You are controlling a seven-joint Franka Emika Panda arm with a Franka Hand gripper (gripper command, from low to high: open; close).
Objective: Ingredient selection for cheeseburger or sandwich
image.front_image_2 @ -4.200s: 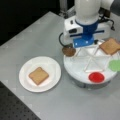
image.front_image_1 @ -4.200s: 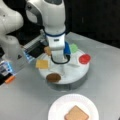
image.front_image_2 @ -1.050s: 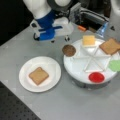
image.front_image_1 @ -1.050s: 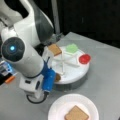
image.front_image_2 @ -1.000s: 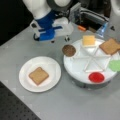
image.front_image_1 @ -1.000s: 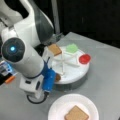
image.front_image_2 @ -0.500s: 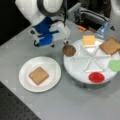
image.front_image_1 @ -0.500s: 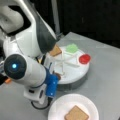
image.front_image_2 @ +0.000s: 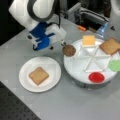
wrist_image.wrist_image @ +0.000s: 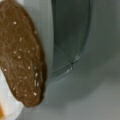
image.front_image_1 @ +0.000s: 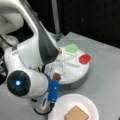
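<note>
The dark brown patty [image.front_image_2: 68, 50] lies at the left rim of the white sectioned tray [image.front_image_2: 82, 71]. It fills the left of the wrist view [wrist_image.wrist_image: 22, 55]. In the tray sit the yellow cheese [image.front_image_2: 88, 40], a toast square [image.front_image_2: 110, 46], the green leaf [image.front_image_2: 115, 65] and the red disc [image.front_image_2: 96, 77]. The other toast [image.front_image_2: 38, 75] lies alone on the paper plate [image.front_image_2: 25, 80]. My gripper [image.front_image_2: 57, 44], blue and white, hangs just left of the patty, above the table between tray and plate. Patty [image.front_image_1: 57, 76] and toast [image.front_image_1: 76, 113] show in both front views.
My arm's white body [image.front_image_1: 30, 82] fills a front view's left and hides the table behind it. Grey equipment with an orange part [image.front_image_2: 81, 28] stands behind the tray. The table's front edge runs along the bottom left [image.front_image_2: 15, 105].
The arm left the tray, swung out to the left, then came down and closer to the patty and plate. The patty and the other pieces have stayed in place.
</note>
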